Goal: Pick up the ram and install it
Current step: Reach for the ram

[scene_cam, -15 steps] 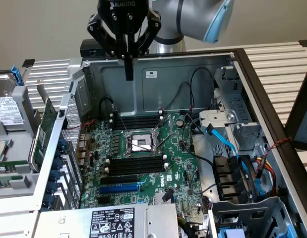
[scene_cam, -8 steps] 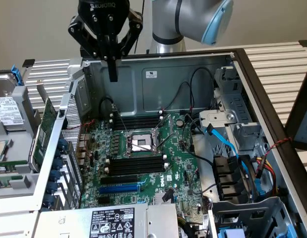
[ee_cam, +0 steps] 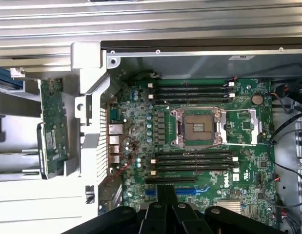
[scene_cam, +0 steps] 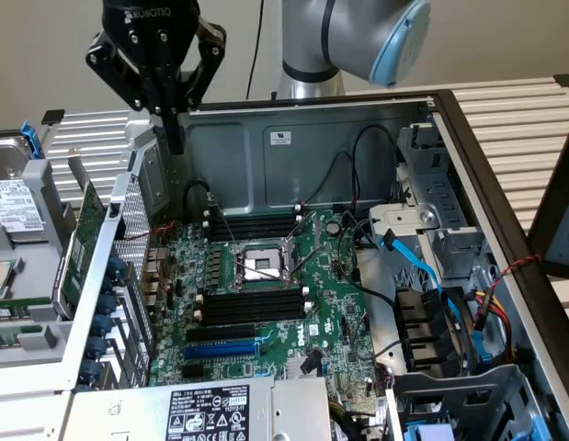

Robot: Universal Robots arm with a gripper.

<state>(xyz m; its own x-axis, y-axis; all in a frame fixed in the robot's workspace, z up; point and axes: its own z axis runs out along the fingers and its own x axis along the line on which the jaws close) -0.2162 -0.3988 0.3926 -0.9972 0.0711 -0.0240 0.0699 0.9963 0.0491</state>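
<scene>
The ram [scene_cam: 85, 231] [ee_cam: 53, 124] is a long green stick with a white label. It stands on edge in a grey holder outside the open computer case, on the exterior view's left. My black gripper [scene_cam: 176, 136] [ee_cam: 166, 207] hangs above the case's rear left corner, higher than the ram and toward the exterior view's right of it. Its fingers are shut together with nothing between them. On the motherboard [scene_cam: 330, 303] [ee_cam: 248, 146], black memory slots [scene_cam: 252, 303] [ee_cam: 192, 163] lie on both sides of the CPU socket [scene_cam: 261, 266] [ee_cam: 197, 126].
A hard drive [scene_cam: 13, 207] lies at the exterior view's far left. A blue cable [scene_cam: 415, 265] and drive bays fill the case's right side. The power supply [scene_cam: 206, 413] sits at the front. The perforated case wall [scene_cam: 132, 230] stands between the ram and the board.
</scene>
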